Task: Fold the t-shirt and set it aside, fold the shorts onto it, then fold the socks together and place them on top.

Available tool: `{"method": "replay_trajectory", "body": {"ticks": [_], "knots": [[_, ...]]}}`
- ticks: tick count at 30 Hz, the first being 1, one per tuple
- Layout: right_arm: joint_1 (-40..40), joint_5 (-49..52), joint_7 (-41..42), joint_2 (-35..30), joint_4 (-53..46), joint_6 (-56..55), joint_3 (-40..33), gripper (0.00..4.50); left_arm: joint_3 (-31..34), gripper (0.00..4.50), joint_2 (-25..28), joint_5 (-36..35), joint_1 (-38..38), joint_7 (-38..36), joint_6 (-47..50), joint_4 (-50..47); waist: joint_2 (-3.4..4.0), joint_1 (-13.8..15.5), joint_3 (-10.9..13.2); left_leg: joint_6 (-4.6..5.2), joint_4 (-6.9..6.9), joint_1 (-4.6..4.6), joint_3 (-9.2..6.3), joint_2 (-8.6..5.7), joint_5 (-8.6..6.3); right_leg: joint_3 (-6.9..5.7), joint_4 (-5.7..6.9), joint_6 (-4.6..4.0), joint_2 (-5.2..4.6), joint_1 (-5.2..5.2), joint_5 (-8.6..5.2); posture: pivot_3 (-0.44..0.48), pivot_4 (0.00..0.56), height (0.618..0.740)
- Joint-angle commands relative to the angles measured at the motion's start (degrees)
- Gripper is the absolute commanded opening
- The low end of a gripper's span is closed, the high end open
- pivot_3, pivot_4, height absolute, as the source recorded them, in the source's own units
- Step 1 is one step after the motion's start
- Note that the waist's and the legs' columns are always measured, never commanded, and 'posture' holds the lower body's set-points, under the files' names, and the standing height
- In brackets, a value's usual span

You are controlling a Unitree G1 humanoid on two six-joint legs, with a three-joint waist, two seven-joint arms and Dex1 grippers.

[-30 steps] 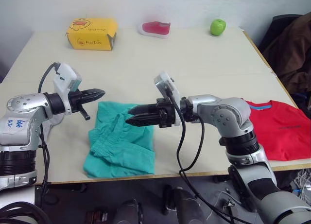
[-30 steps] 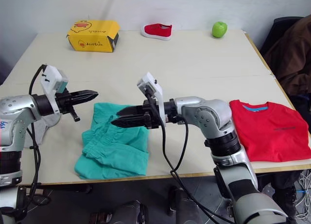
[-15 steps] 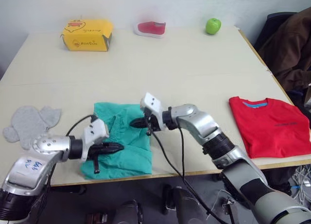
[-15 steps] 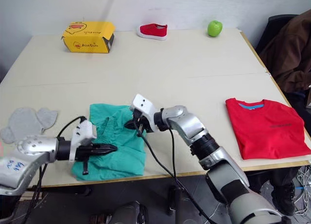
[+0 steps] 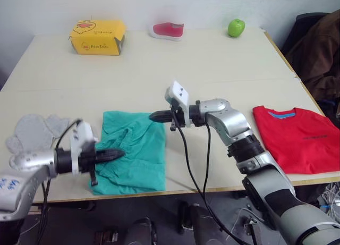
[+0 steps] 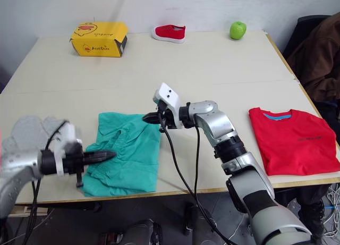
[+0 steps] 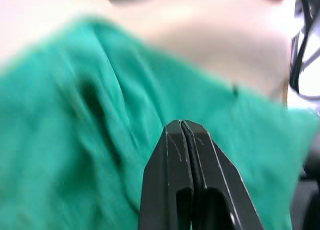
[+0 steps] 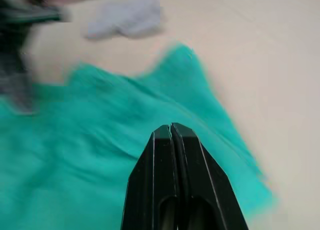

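The teal shorts (image 5: 135,152) lie crumpled near the table's front edge, waistband toward the left. My left gripper (image 5: 118,153) is shut, and its tip rests low over the shorts' left part by the waistband. My right gripper (image 5: 152,116) is shut too, just above the shorts' far right corner. No cloth shows between the closed fingers (image 7: 172,155) of the left gripper or the closed fingers (image 8: 162,160) of the right. The red t-shirt (image 5: 300,138) lies folded at the table's right front. The grey socks (image 5: 34,131) lie flat to the left of the shorts.
A yellow box (image 5: 98,36), a small red shoe (image 5: 168,30) and a green apple (image 5: 236,27) stand along the far edge of the table (image 5: 212,69). A brown jacket (image 5: 319,48) hangs on a chair past the right edge.
The camera has shifted. My left gripper has dropped from beside the shorts to low over their left part. My right gripper has gone from mid-shorts to their far right corner. The left stays shut, and the right has closed.
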Motion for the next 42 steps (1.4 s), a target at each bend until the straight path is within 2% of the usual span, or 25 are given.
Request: {"method": "replay_trajectory", "body": {"ticks": [1,6,12,15,20,22,23,25,29,31,35,38,42], "knots": [[4.28,1.47,1.89,-2.21,-7.47,4.00,2.16,0.05,-4.16,0.00,0.25,3.66,-2.44,1.43,-0.99,3.63,0.00,0.01,0.00,0.00,-0.01,0.00,-0.01,-0.01,0.00,-0.01,-0.02,0.01,0.00,0.02,0.00,0.000,0.150,0.740],[10.71,-4.34,-0.33,-3.23,-7.98,1.34,8.36,0.05,-11.50,0.00,-0.68,12.94,-7.72,2.78,-7.85,14.03,0.00,-0.13,0.00,0.00,-0.01,0.00,0.01,-0.03,0.00,-0.04,0.00,0.01,0.02,0.02,0.01,0.000,0.150,0.740],[15.66,-5.72,-0.71,-7.34,-12.89,3.60,8.72,0.05,-12.45,0.00,-2.09,17.41,-13.39,2.44,-15.20,25.72,0.00,0.03,0.00,-0.01,0.04,-0.04,0.00,-0.03,0.00,-0.07,0.00,0.01,0.02,0.00,0.01,0.000,0.150,0.740],[17.66,-2.27,-0.70,-10.17,-17.98,7.45,4.64,0.05,-11.30,0.00,-1.44,17.21,-14.37,0.73,-16.59,27.56,-0.01,0.15,0.00,-0.01,0.08,-0.08,-0.04,-0.04,0.00,-0.11,-0.01,0.01,0.00,0.00,0.01,0.000,0.150,0.740],[19.43,8.59,-4.12,-13.22,-25.45,21.60,-8.09,0.05,-6.82,0.00,0.26,11.02,-13.25,-3.23,-12.28,21.43,-0.01,0.22,0.00,-0.01,0.10,-0.10,-0.09,-0.03,0.00,-0.15,-0.01,0.01,0.00,0.00,0.01,0.000,0.150,0.740],[20.02,13.66,-5.69,-14.83,-25.87,30.11,-13.91,0.43,-3.83,0.00,1.41,6.54,-11.48,-5.34,-9.08,16.37,-0.01,0.21,0.00,-0.01,0.10,-0.09,-0.11,-0.03,0.00,-0.15,-0.02,0.01,-0.01,0.01,0.01,0.000,0.150,0.740],[20.14,15.26,-6.64,-15.00,-25.70,32.80,-15.56,0.68,-2.86,0.30,1.88,4.84,-10.74,-6.13,-7.63,14.58,-0.01,0.24,0.00,-0.01,0.09,-0.09,-0.11,-0.02,0.00,-0.15,-0.03,0.01,-0.01,0.01,0.01,0.000,0.150,0.740],[19.87,17.25,-9.52,-13.89,-23.55,37.90,-18.18,1.28,-1.03,0.57,3.90,1.25,-7.97,-9.26,-4.87,10.10,-0.01,0.00,0.00,-0.01,0.09,-0.08,-0.11,-0.02,0.00,-0.14,-0.03,0.01,-0.01,0.02,0.01,0.000,0.150,0.740],[18.02,18.87,-13.83,-10.36,-18.98,42.28,-20.11,2.58,0.20,1.73,6.54,-0.64,-4.53,-11.31,-3.21,5.78,0.07,-0.04,0.05,-0.05,0.07,-0.03,-0.08,-0.01,0.00,-0.09,0.00,-0.01,0.00,0.02,0.00,0.000,0.150,0.740],[16.54,18.09,-16.02,-7.90,-15.11,42.11,-19.46,3.32,0.47,2.40,7.27,-0.45,-3.67,-11.44,-3.44,5.08,0.13,-0.02,0.08,-0.07,0.08,-0.01,-0.07,-0.03,0.02,-0.05,0.00,-0.02,0.00,0.02,-0.01,0.000,0.150,0.740],[13.63,15.93,-18.30,-3.04,-7.84,40.39,-15.26,4.50,1.26,3.51,7.54,-0.15,-3.95,-10.55,-3.57,5.12,0.15,-0.02,0.09,-0.08,0.07,-0.03,-0.07,-0.03,0.02,-0.05,0.05,-0.02,0.01,0.02,-0.01,0.000,0.150,0.740],[11.35,14.72,-18.91,0.04,-3.42,38.72,-13.21,4.50,1.63,4.40,7.60,-0.49,-3.94,-10.23,-3.19,4.84,0.15,-0.23,0.09,-0.08,0.06,-0.03,-0.06,-0.03,0.02,-0.05,0.04,-0.02,0.03,0.02,-0.01,0.000,0.150,0.740],[7.47,12.87,-20.72,7.11,3.55,36.41,-10.47,4.50,2.55,4.46,7.48,-1.71,-3.03,-10.15,-1.95,3.45,0.15,-0.32,0.09,-0.08,0.07,-0.04,-0.06,-0.02,0.02,-0.05,0.05,-0.02,0.05,0.02,-0.01,0.000,0.150,0.740]]}}
